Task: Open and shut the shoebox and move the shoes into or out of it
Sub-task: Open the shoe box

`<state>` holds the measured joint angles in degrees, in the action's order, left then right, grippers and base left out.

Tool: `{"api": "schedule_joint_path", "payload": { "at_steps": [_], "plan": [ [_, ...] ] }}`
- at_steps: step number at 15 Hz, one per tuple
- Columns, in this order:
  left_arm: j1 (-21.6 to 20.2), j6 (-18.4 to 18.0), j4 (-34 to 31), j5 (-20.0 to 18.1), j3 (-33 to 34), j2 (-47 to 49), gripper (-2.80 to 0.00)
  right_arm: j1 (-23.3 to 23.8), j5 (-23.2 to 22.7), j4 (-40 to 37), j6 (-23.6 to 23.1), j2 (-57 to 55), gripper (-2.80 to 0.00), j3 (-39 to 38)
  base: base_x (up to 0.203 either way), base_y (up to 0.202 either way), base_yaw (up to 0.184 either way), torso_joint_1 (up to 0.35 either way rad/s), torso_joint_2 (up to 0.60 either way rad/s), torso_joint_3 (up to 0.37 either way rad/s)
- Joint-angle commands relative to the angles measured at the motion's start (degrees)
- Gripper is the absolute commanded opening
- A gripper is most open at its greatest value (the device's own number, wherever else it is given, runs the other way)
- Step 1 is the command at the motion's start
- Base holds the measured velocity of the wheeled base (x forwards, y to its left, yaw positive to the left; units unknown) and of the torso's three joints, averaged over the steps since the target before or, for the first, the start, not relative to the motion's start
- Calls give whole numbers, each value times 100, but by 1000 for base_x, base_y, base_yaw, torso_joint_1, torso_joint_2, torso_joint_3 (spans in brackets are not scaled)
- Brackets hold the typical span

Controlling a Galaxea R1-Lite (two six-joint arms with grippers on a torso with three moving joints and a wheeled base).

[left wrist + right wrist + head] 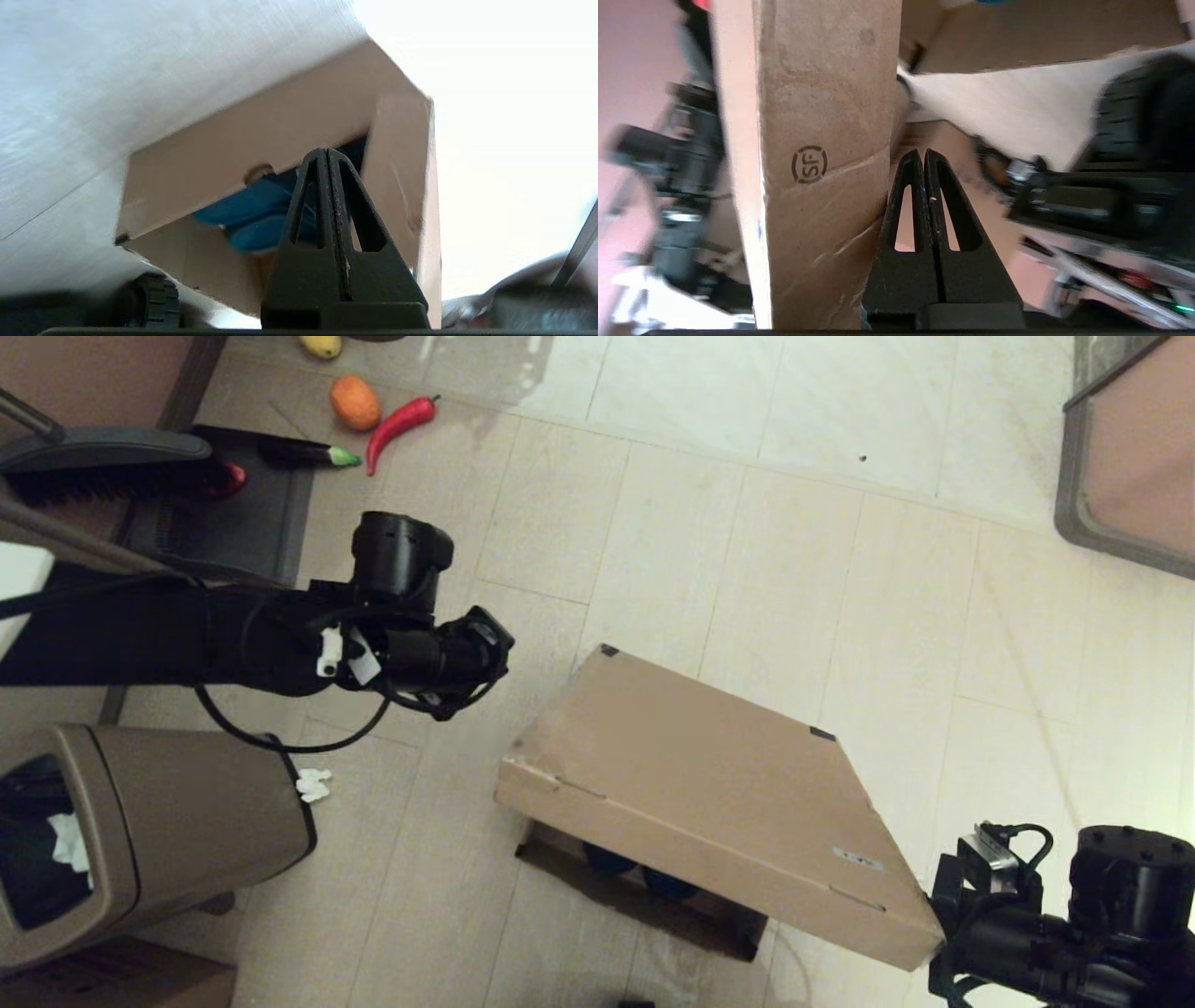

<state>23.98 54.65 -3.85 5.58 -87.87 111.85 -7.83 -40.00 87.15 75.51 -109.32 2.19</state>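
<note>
1. Pale tiled floor [747, 476] fills my feed, and the shoebox [691, 775] sits on it in the middle, just ahead of the robot's base.
2. Its lid is tilted up at the near edge, hinged along the far side, so I can see into a dark gap underneath.
3. Through that gap the shoes [254, 219] show as blue toes, lying inside the box toward its near left corner.
4. My right pincer [923, 156] is clenched with nothing between its fingers, tips together, right beside the lid's near right corner; whether it is actually propping the lid I can't tell.
5. My left pincer [325, 156] is also clenched and empty, hanging off the box's left side, well apart from it in the head view, pointing toward the opening.
6. Off to the left stands a tan trash bin [159, 831], with a red chili [400, 425] and an orange [355, 401] far up the floor.
7. My read: opening is only partway done. Lifting the lid fully, then fetching both shoes out, is what remains, and closing comes after.
</note>
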Motion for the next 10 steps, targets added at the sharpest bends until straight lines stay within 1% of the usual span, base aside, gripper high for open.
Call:
{"api": "schedule_joint_path", "payload": {
  "at_steps": [1, 4, 6, 8, 10],
  "plan": [
    [-187, 145, -28, 4, 115, -124, -280, 16, -25, 51, 275, 263, -280, 71, 0, 0, 0, 0, 0, 0],
    [-210, 177, -28, 4, 409, -234, -280, 132, -45, 51, 924, 524, -280, 247, 0, 0, 0, 0, 0, 0],
    [-209, 178, -30, -5, 536, -251, -280, 371, -52, 51, 1484, 716, -280, 485, 0, 0, 0, 0, 0, 0],
    [-192, 169, -46, -12, 593, -234, -280, 640, -100, 51, 1972, 822, -280, 859, 0, 0, 0, 0, 0, 0],
    [-148, 169, -46, -5, 640, -216, -280, 883, -198, 51, 2480, 838, -280, 1453, 0, 0, 0, 0, 0, 0]
  ]
}}
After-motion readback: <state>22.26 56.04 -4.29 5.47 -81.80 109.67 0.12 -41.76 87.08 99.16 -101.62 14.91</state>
